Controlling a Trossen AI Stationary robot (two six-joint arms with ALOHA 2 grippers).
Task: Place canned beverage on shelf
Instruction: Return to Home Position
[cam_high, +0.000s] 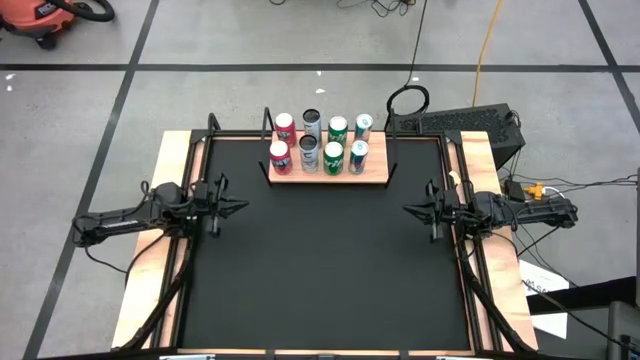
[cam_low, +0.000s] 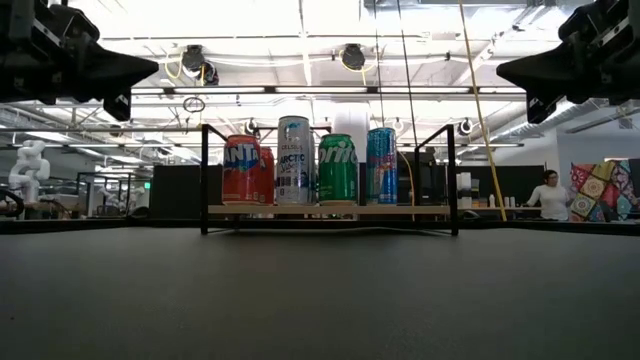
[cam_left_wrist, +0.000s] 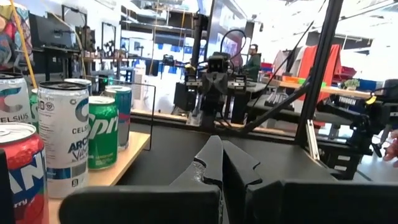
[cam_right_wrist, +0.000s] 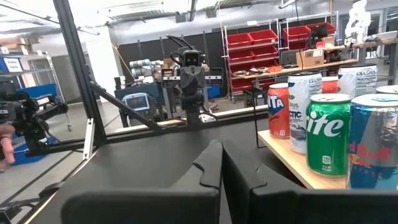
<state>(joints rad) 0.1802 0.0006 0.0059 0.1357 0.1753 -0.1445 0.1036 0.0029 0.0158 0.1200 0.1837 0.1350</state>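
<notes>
Left gripper (cam_high: 243, 207) (closed) apart from shelf (cam_high: 377, 176)

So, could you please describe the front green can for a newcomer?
Far across the black table, a wooden shelf holds two rows of four cans. The green can in the nearer row stands between a white can and a blue can.

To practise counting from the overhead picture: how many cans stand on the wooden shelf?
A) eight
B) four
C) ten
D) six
A: the high view shows two rows of four cans on the shelf, in red, silver, green and blue pairs.
</notes>
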